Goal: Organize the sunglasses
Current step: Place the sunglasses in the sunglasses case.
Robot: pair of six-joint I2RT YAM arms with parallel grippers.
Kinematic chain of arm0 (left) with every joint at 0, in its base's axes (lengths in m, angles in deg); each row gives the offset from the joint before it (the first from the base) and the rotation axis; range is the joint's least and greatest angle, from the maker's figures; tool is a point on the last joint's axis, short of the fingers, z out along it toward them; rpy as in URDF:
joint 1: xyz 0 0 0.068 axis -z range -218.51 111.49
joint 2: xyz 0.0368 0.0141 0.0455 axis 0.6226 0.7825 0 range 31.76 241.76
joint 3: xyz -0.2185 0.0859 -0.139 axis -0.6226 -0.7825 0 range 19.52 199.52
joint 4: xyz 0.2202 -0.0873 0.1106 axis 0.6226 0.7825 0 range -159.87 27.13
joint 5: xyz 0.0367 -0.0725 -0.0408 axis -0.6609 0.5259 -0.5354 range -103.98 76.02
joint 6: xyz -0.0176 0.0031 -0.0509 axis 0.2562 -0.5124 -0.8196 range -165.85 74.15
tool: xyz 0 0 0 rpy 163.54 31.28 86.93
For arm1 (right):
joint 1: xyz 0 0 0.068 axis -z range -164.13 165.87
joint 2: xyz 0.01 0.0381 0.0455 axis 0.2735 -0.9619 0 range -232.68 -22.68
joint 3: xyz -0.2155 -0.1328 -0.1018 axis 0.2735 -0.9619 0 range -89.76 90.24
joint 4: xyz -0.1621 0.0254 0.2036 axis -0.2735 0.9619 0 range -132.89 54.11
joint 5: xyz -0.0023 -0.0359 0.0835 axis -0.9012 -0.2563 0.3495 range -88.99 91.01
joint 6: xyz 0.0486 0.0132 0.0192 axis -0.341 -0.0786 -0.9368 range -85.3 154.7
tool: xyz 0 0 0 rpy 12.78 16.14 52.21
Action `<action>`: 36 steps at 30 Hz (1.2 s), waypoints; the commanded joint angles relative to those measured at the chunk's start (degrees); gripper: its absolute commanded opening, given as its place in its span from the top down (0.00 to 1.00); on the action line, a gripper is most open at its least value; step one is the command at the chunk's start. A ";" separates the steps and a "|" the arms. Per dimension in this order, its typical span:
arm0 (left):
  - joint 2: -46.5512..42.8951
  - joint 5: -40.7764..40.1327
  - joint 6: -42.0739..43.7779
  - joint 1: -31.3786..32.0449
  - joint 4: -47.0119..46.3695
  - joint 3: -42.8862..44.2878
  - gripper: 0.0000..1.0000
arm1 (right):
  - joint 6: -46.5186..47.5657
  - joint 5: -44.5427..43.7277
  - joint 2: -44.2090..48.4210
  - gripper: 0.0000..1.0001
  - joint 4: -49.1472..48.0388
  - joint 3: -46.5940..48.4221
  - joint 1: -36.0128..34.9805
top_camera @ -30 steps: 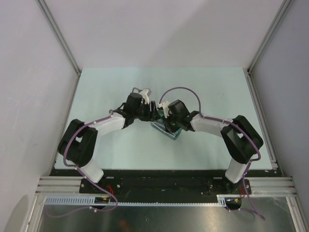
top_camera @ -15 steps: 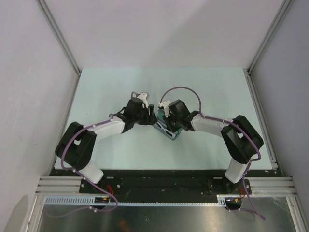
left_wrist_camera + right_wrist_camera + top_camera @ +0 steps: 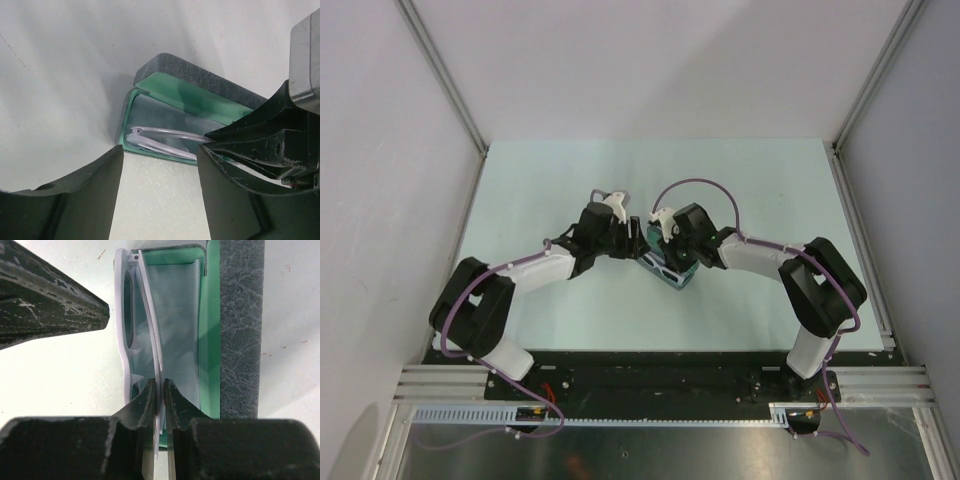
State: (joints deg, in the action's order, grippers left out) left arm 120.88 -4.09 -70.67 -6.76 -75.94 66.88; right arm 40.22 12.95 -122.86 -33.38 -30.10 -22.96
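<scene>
The white-framed sunglasses point(image 3: 122, 315) are folded and stand on edge along the rim of the open grey case point(image 3: 242, 330). The case has a green lining, and the grey-blue cloth point(image 3: 175, 315) lies inside it. My right gripper point(image 3: 160, 395) is shut on the folded white arms. In the left wrist view the sunglasses point(image 3: 160, 142) sit at the case's point(image 3: 200, 72) near edge. My left gripper point(image 3: 159, 157) is open and empty just in front of that edge. From above, both grippers, left point(image 3: 638, 238) and right point(image 3: 665, 262), meet at the case point(image 3: 672, 275).
The case lies mid-table on the pale green tabletop point(image 3: 540, 180). One left finger point(image 3: 75, 310) points at the sunglasses from the side. White walls and aluminium posts point(image 3: 450, 90) bound the table on three sides.
My left gripper has barely moved, still close to the case and the right gripper. The right gripper has just closed on the sunglasses at the case.
</scene>
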 commanded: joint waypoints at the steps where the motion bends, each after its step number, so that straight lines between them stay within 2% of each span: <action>1: -1.67 0.84 1.26 0.16 -2.55 -0.51 0.34 | 2.74 4.40 2.18 0.98 -0.73 -0.16 0.16; 17: 4.65 -3.21 -2.25 0.86 -7.64 -4.37 0.33 | 1.60 5.19 1.57 0.93 -0.91 -0.16 -0.02; 20: 5.53 -3.56 -2.69 1.39 -8.35 -4.29 0.33 | 1.60 5.02 2.09 0.87 -0.99 -0.16 -0.02; 21: 5.54 -3.65 -2.78 1.65 -8.52 -4.29 0.33 | 1.51 4.84 2.44 0.79 -0.82 -0.16 -0.02; 24: 5.80 -3.83 -2.78 1.91 -8.61 -4.37 0.32 | 0.99 3.97 3.41 0.68 -1.17 -0.16 -0.19; 26: 5.98 -4.00 -2.69 1.91 -8.61 -4.20 0.32 | 0.20 2.82 4.11 0.66 -1.69 -0.07 -0.37; 35: 7.47 -4.00 -2.95 2.00 -8.61 -3.41 0.33 | -2.44 0.36 8.42 0.64 -4.16 -0.07 -0.63; 36: 7.56 -4.00 -3.04 2.09 -8.53 -3.06 0.32 | -2.18 0.97 8.60 0.68 -3.81 -0.07 -0.63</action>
State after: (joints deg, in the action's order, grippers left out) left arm 127.27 -7.36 -72.90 -5.14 -83.67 62.85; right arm 39.10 14.31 -117.44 -35.19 -30.40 -23.28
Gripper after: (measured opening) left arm 0.676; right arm 0.362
